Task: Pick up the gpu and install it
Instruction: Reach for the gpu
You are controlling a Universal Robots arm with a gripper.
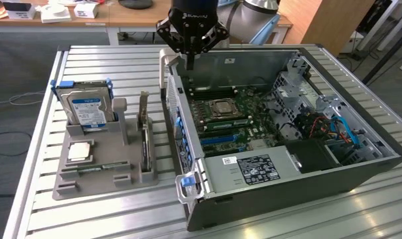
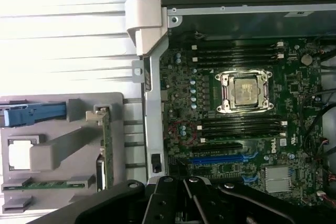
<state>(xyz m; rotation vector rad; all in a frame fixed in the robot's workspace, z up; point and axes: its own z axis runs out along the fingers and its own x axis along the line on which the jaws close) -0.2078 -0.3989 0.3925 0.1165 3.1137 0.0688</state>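
My black multi-link claw is closed on nothing, tips pinched together, and hangs over the far rim of the open dark grey steel computer case. The gpu, a thin dark green-black circuit card with a pale tan metal bracket, is not in hand. It stands on edge in a slot of the grey moulded plastic holder on the ribbed aluminium desk, just beside the case on the exterior view's left and nearer than the claw. My worry is the card's shape: it is narrow, tall and flat, so an off-centre pinch could tilt it and wedge it in its slot. The light holder might then lift off the smooth slats with it. The board faces look slick and studded with small parts, so a hard squeeze could crush something and a soft one could let it swing. The case wall stands close beside it, and I judge the bracket could snag there. Inside, the green motherboard is dense with dark ridged sockets, and the long blue slot is narrow, so a skewed edge could bend contacts. The boxy silver hard drive with its blue and white label stands apart at the holder's far end
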